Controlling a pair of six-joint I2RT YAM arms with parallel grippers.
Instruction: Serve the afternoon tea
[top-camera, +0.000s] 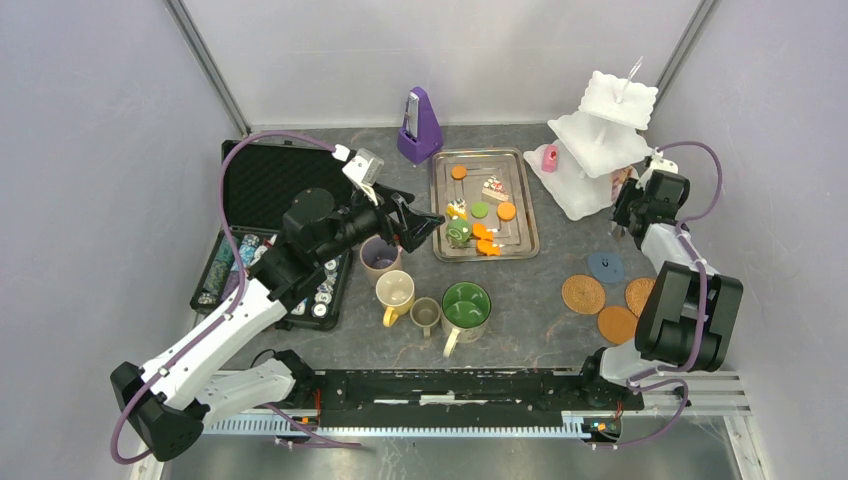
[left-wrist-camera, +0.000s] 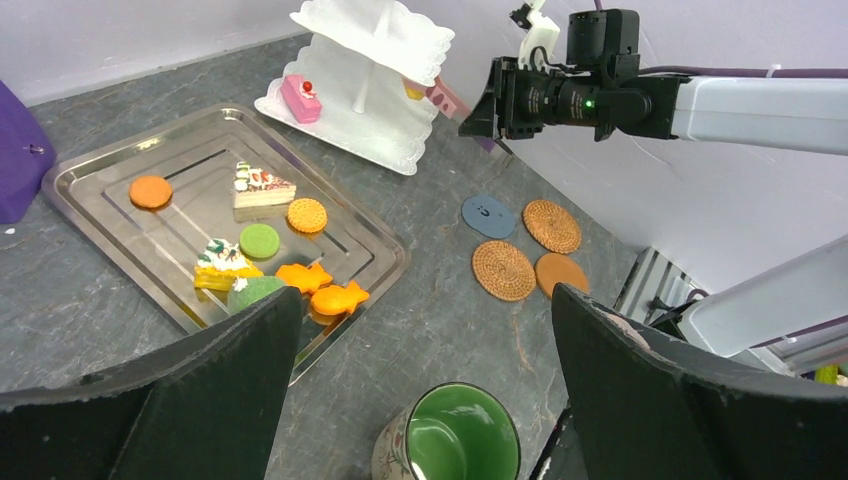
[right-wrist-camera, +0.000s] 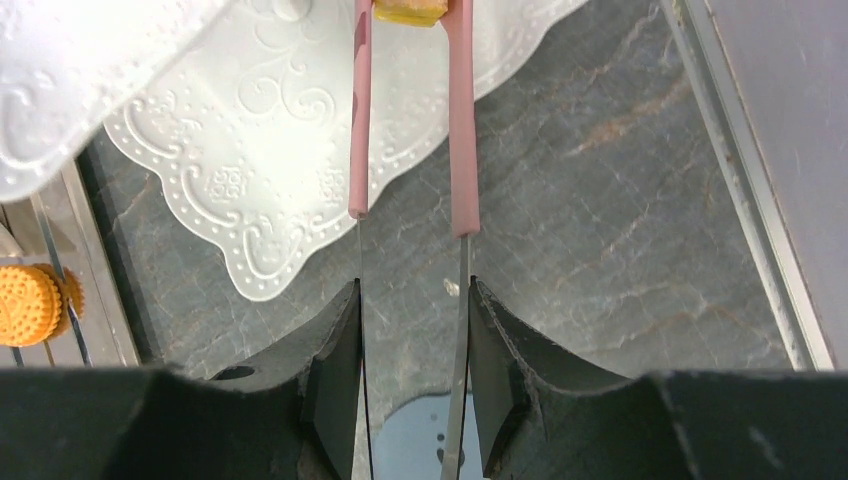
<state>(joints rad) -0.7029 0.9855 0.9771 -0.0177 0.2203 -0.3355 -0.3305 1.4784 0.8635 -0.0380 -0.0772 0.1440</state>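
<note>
No legible text, label, brand or number found. Small dark mark on blue-grey disc (left-wrist-camera: 488, 215): unreadable.

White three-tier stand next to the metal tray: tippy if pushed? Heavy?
Likely tip-prone from a high push: the white three-tier stand is tall, with its tiers stacked on a thin centre post. A low push probably slides it instead, since the bottom tier is widest and sits flat. It looks like thin embossed plastic, so it is probably light.
</note>
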